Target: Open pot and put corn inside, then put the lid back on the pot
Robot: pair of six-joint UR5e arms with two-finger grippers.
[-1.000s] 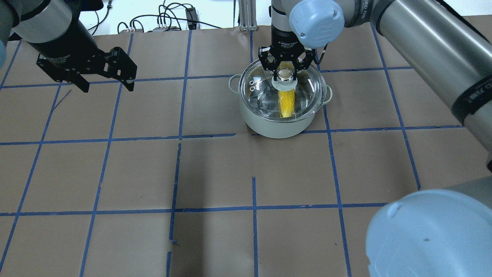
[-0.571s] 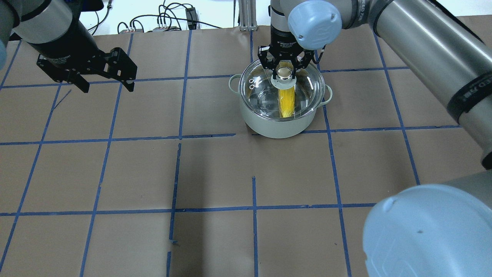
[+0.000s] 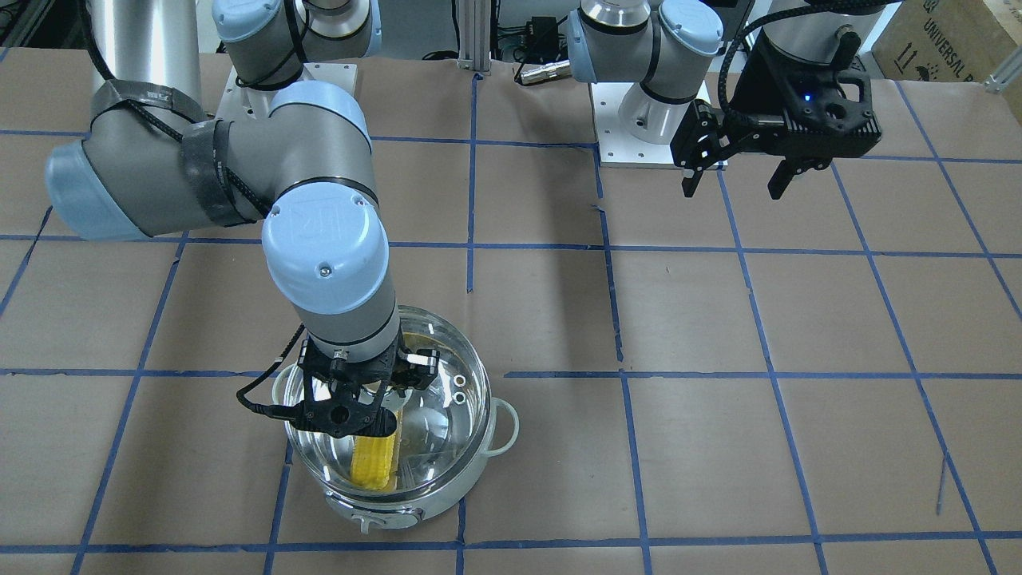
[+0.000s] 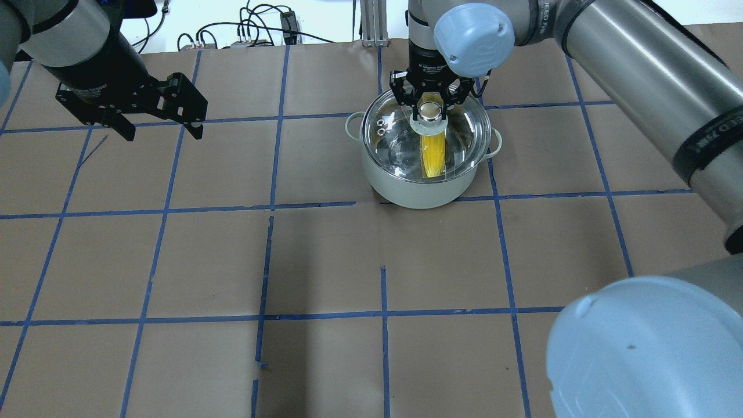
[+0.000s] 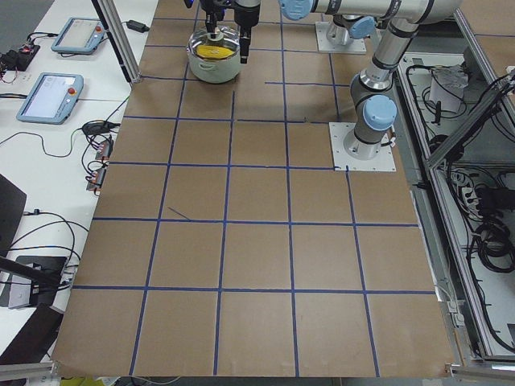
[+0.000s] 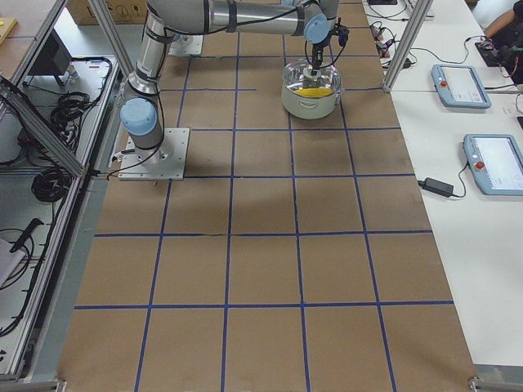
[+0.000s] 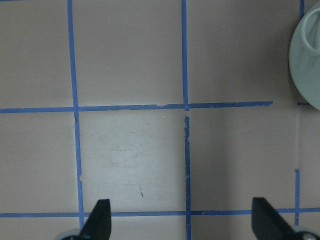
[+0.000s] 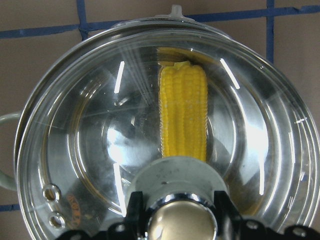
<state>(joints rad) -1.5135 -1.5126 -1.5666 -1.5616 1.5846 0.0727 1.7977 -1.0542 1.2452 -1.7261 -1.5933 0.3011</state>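
The pale mint-white pot (image 4: 418,194) stands at the far middle of the table, and also shows in the front view (image 3: 435,501). The yellow corn (image 4: 432,154) lies inside it, seen through the clear glass lid (image 4: 395,145). The lid sits on the pot's rim. My right gripper (image 4: 430,110) points straight down, its fingers shut on the lid's knob (image 8: 182,222). The corn (image 8: 183,115) shows under the glass in the right wrist view. My left gripper (image 4: 162,133) hangs open and empty above the table, far to the left of the pot.
Brown paper with a blue tape grid covers the table (image 4: 325,261). Cables and boxes lie beyond the far edge (image 4: 249,32). The left wrist view shows bare paper and the pot's edge (image 7: 307,70) at the upper right.
My right gripper has sunk slightly with the lid, which now sits level on the pot's rim. The left arm has not moved.
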